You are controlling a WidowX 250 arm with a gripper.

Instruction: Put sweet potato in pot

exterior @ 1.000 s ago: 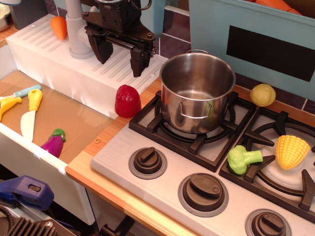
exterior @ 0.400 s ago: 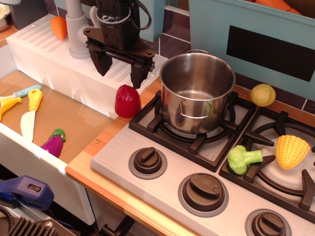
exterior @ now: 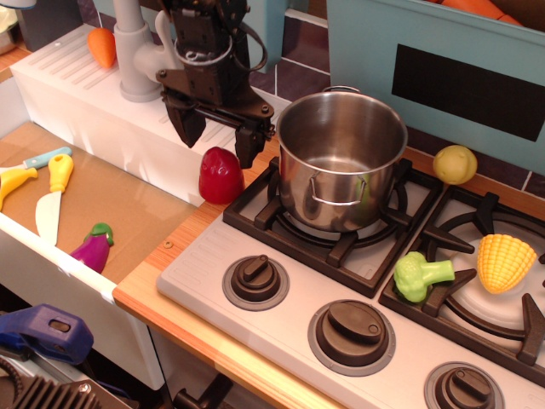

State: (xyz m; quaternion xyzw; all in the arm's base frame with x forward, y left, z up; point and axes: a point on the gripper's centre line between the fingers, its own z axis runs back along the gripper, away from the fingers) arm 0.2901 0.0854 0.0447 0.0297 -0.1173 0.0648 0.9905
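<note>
Gripper (exterior: 216, 141) lowered and shifted right since earlier, jaws spread wide just above sweet potato (exterior: 220, 175), sweet potato upright on wooden counter (exterior: 183, 234) beside stove (exterior: 281, 281), pot (exterior: 341, 158) empty on left burner, broccoli (exterior: 417, 275) and corn (exterior: 506, 262) on right burner.

The wooden counter (exterior: 183, 243) carries the grey stove top (exterior: 281, 328) across its right half. At the stove's ten o'clock corner, the red sweet potato (exterior: 220, 175) stands upright on the wood, just beside the black burner grate (exterior: 332, 230). At nine o'clock the counter ends at the sink basin (exterior: 102, 204).
</note>
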